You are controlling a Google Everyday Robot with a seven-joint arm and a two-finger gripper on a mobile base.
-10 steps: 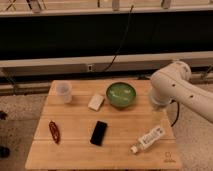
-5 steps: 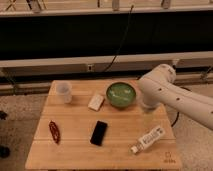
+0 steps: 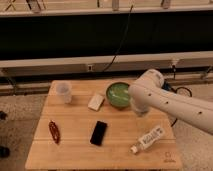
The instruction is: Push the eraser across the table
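On plank table [image 3: 75,156]: flat black eraser [image 3: 98,133]; hand [image 3: 139,110] beside bowl [image 3: 117,95].

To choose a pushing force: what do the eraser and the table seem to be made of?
Eraser: probably rubber or plastic, matte black, no glare. Table: light wood, plank seams visible. The pincer hangs beside the green bowl.

The arm [image 3: 170,102] runs off the frame's right edge and covers the right rim of the green bowl [image 3: 116,94]. The gripper [image 3: 140,109], right of centre, is a grey blur above the tabletop [image 3: 75,150].
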